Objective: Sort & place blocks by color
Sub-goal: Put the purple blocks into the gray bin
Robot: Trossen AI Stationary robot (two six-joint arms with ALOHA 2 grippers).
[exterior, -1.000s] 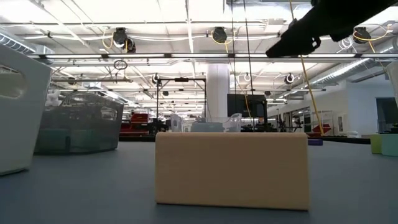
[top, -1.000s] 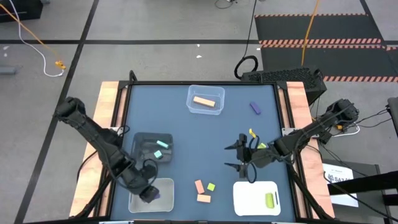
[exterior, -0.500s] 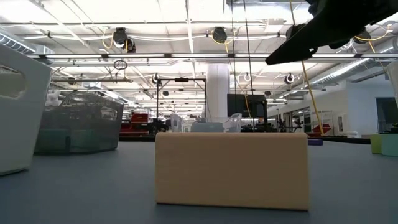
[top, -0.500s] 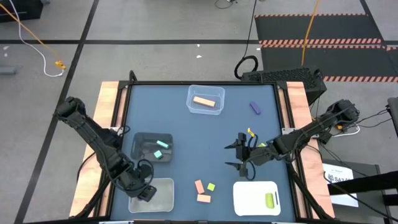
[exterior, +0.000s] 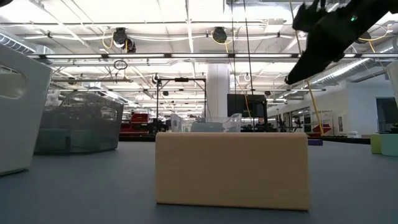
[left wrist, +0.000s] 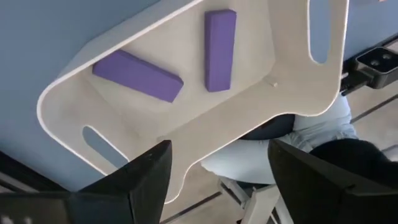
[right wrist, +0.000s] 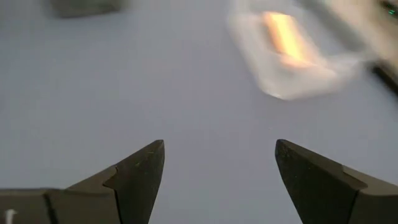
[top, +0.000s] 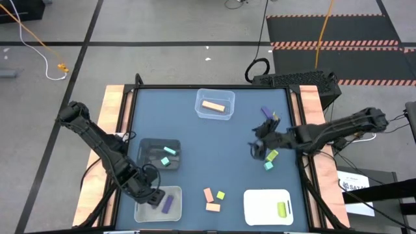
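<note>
My left gripper (top: 153,195) hangs open over the pale bin (top: 144,209) at the table's near left. Two purple blocks (left wrist: 138,76) (left wrist: 219,48) lie flat on that bin's floor, clear of the fingers. My right gripper (top: 260,140) is open above the table's right half, holding nothing. A purple block (top: 266,112) lies beyond it. A yellow-green block (top: 272,155) and a teal block (top: 268,166) lie on its near side. Two orange blocks (top: 208,194) (top: 212,207) and a yellow-green one (top: 221,195) lie near the front edge.
A clear bin (top: 203,112) at the far centre holds an orange block (top: 213,106). A dark bin (top: 148,151) holds teal blocks (top: 170,151). A white bin (top: 260,207) at the near right holds a yellow-green block (top: 281,208). An orange block (exterior: 231,169) fills the low view's foreground.
My left gripper has opened and let go of a purple block, which now lies in the near-left bin. My right gripper, still open, has swung toward the table's far edge and turned about, uncovering the yellow-green and teal blocks.
</note>
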